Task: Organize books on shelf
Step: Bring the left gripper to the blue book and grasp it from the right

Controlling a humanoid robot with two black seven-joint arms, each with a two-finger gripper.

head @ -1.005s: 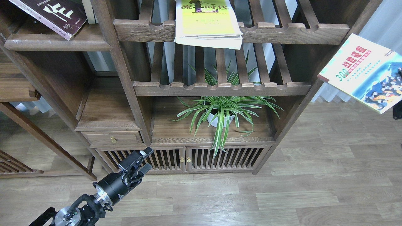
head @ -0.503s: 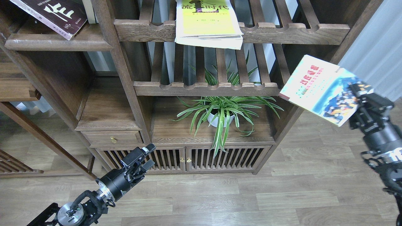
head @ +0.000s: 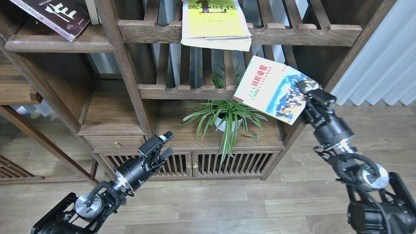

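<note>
My right gripper (head: 303, 97) is shut on the right edge of the "300" book (head: 271, 88). It holds the book tilted in the air in front of the lower slatted rack, above the plant. The maroon book (head: 53, 15) lies slanted on the solid dark shelf (head: 60, 45) at the top left. A yellow-green book (head: 213, 22) lies on the upper slatted rack (head: 292, 32), overhanging its front rail. My left gripper (head: 169, 142) is open and holds nothing, low in front of the drawer and cabinet doors.
A potted spider plant (head: 229, 115) stands on the plank under the lower slatted rack (head: 182, 91). Below are a small drawer (head: 115, 142) and slatted cabinet doors (head: 227, 164). A pale curtain (head: 386, 65) hangs at the right. Wooden floor lies in front.
My right arm has swung left with the "300" book, from the right edge of the view to in front of the bookcase. My left gripper has risen a little up and right.
</note>
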